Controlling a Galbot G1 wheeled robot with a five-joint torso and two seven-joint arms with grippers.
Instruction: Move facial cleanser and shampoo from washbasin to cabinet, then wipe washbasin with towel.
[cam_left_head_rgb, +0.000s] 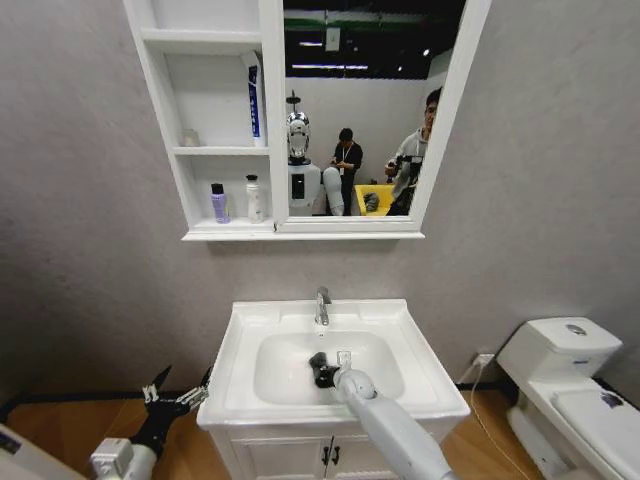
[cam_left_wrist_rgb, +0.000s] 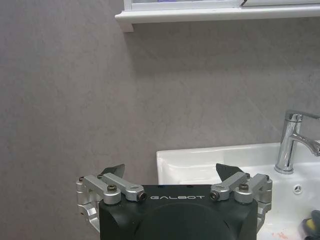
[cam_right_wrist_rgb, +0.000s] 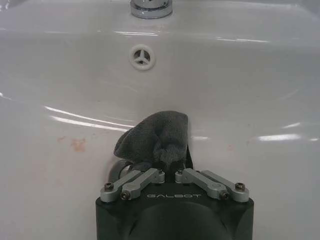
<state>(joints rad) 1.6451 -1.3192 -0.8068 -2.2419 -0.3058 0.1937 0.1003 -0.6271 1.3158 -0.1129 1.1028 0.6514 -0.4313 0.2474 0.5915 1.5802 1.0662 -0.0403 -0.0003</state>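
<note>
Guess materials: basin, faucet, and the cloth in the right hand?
Washbasin: looks like glazed white ceramic, with glossy streak reflections. Faucet: polished chrome-look metal, mirror-bright. Towel: dark grey soft fabric, likely microfibre or terry, with a fuzzy nap; the right hand is pinching it inside the bowl.

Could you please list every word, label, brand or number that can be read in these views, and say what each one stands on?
"GALBOT" on the black housing of the open left gripper, beside the white ceramic washbasin.
"GALBOT" on the black housing of the right gripper, shut on the dark grey towel in the bowl.
Print on the tall white and blue tube, purple bottle and white bottle in the white wall cabinet: too small to read.
</note>
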